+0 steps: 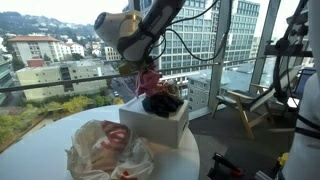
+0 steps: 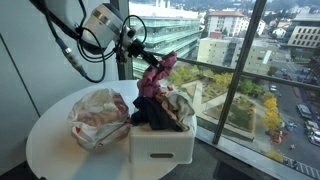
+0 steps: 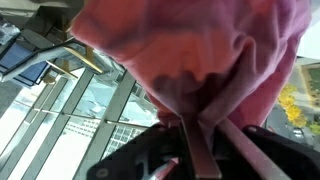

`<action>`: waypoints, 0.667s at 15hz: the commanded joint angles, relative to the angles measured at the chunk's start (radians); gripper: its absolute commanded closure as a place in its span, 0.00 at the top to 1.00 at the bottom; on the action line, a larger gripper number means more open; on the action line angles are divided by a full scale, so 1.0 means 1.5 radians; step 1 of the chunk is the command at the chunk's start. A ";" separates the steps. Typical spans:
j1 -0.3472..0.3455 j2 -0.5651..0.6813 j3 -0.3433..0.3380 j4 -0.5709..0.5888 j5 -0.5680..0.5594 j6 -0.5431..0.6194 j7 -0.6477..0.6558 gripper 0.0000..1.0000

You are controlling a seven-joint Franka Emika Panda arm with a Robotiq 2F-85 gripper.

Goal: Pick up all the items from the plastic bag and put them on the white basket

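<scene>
Your fingers (image 3: 193, 150) are closed on a fold of pink cloth (image 3: 190, 45) — it bunches at their tips and spreads wide above them, filling most of the view. Left of the fingers run pale window frames (image 3: 60, 110) — blurred.

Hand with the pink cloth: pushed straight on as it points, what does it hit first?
Beyond the held pink cloth, probably the window; depth is unclear.

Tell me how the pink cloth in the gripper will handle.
Probably floppy: the pink cloth hangs in folds below the gripper. Likely light, since a pinch at one bunched edge carries it. It may drape over the white basket rim rather than drop flat.
</scene>
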 commanded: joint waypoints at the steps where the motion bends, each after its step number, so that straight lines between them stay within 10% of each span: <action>1: -0.029 0.000 0.010 -0.059 0.021 0.064 0.047 0.38; 10: -0.011 -0.127 0.050 -0.099 0.138 0.019 -0.009 1.00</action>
